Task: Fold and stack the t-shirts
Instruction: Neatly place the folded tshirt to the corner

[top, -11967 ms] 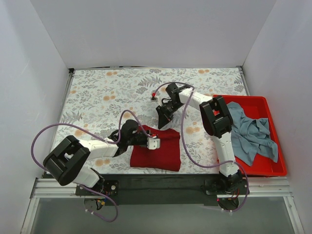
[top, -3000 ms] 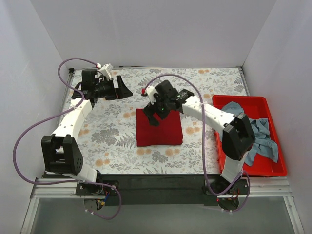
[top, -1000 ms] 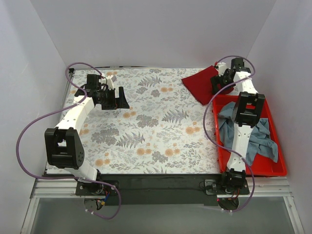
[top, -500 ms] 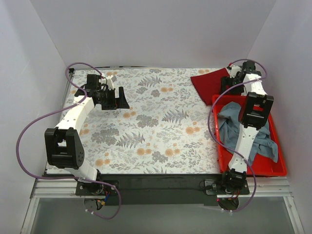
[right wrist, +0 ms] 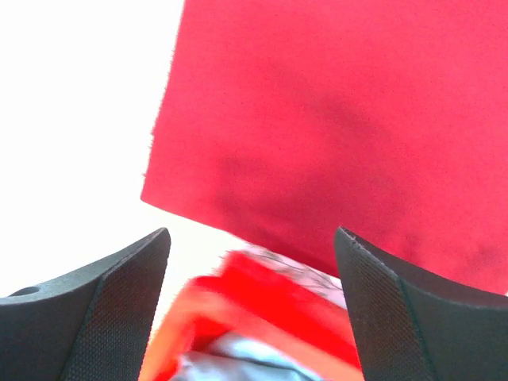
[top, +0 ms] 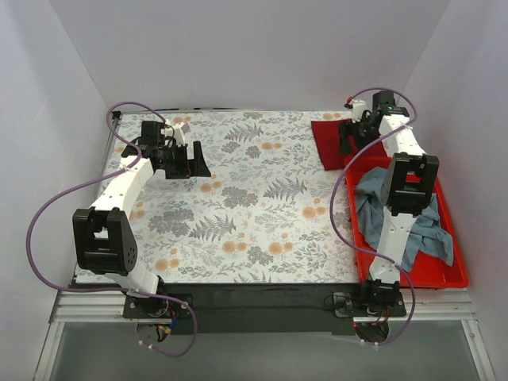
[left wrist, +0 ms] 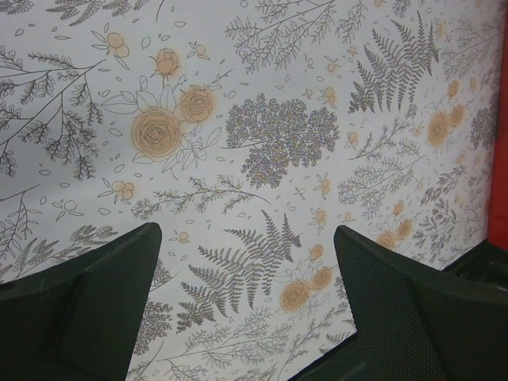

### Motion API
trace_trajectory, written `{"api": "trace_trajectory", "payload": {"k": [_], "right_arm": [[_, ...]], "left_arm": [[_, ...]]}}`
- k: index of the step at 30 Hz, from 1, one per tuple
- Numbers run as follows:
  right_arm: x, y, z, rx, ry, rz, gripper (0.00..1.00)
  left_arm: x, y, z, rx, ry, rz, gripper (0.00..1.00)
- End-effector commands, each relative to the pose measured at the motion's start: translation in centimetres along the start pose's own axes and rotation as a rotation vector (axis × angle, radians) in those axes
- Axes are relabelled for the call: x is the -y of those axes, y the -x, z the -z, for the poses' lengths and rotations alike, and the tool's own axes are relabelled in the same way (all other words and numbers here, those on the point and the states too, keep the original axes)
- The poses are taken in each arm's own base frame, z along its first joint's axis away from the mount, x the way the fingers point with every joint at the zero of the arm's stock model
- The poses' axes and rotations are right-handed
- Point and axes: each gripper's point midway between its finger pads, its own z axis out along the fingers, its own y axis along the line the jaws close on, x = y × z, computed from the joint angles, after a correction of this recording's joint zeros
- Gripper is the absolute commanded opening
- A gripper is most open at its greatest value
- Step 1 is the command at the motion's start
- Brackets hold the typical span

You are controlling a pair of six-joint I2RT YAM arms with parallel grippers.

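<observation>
Dark red t-shirt (top: pixel 332 141): from the top camera, folded into a flat rectangle at the far right corner of the table (top: pixel 262 198), just beyond the far end of the bright red bin (top: pixel 450 238). Grey-blue t-shirt (top: pixel 397 214): crumpled inside that bin, well apart from the red one. Right gripper (top: pixel 348 136): stretched out to the far right, above the right part of the dark red t-shirt; cannot tell from here whether touching. Left gripper (top: pixel 196 163): at the far left over bare floral cloth, well apart from both shirts, jaws spread wide.

From the left wrist: left gripper (left wrist: pixel 246 234) with both black fingers far apart, holding nothing, the fern-and-flower print of the table (left wrist: pixel 278 135) between and beyond them, a strip of the red bin at the right edge.

From the right wrist: right gripper (right wrist: pixel 250 234) with jaws wide, gripping nothing. Dark red t-shirt (right wrist: pixel 341 119) filling the upper right, smooth, one straight edge running down the left side. Below it, between the fingers, a blurred piece of the bright red bin (right wrist: pixel 262 294) and a bit of the grey-blue t-shirt (right wrist: pixel 230 365). Washed out to white on the left.
</observation>
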Motion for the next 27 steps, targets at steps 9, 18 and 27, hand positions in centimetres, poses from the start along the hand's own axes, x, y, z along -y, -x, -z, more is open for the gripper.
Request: {"api": "trace_trajectory", "payload": {"k": [9, 18, 27], "right_arm": [[-8.1, 4.8, -2.1, 0.035, 0.006, 0.266, 0.74], [-9.6, 5.1, -7.2, 0.011, 0.034, 0.240, 0.33], [-7.3, 5.2, -10.1, 0.010, -0.073, 0.231, 0.33]], "left_arm": [[0.9, 0.5, 1.5, 0.041, -0.014, -0.023, 0.90], [0.7, 0.3, 1.6, 0.037, -0.002, -0.027, 0.90], [0.5, 0.0, 1.3, 0.025, 0.002, -0.021, 0.90]]}}
